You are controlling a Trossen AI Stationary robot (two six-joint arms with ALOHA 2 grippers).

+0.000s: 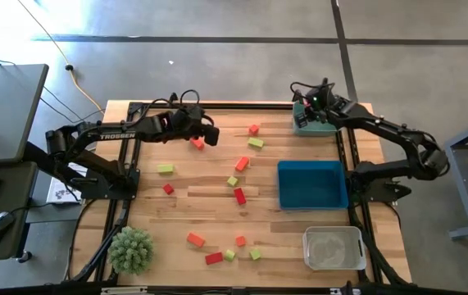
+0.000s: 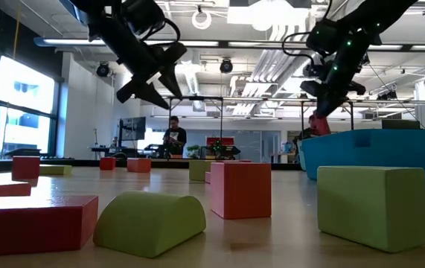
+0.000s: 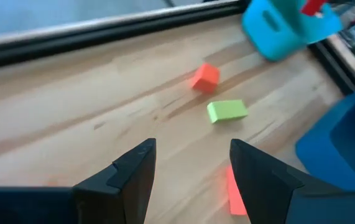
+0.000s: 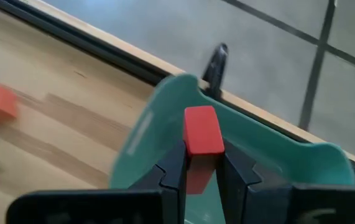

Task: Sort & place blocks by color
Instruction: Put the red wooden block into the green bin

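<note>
A red block [image 4: 202, 138] is clamped by the right gripper [image 4: 199, 163] above the teal bin [image 4: 165, 130]. It seems light, stiff and smooth; flat sides are best taken. The left gripper [image 3: 189, 165] is held apart, empty.

"TROSSEN" in white on left arm [image 1: 106, 136].

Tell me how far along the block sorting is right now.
Early. The right gripper holds a red block over the teal bin at the table's far right corner, not yet released. The left gripper hangs open over the far left, holding nothing. The blue bin and clear bin show no blocks, and about fifteen blocks lie loose on the table.
</note>
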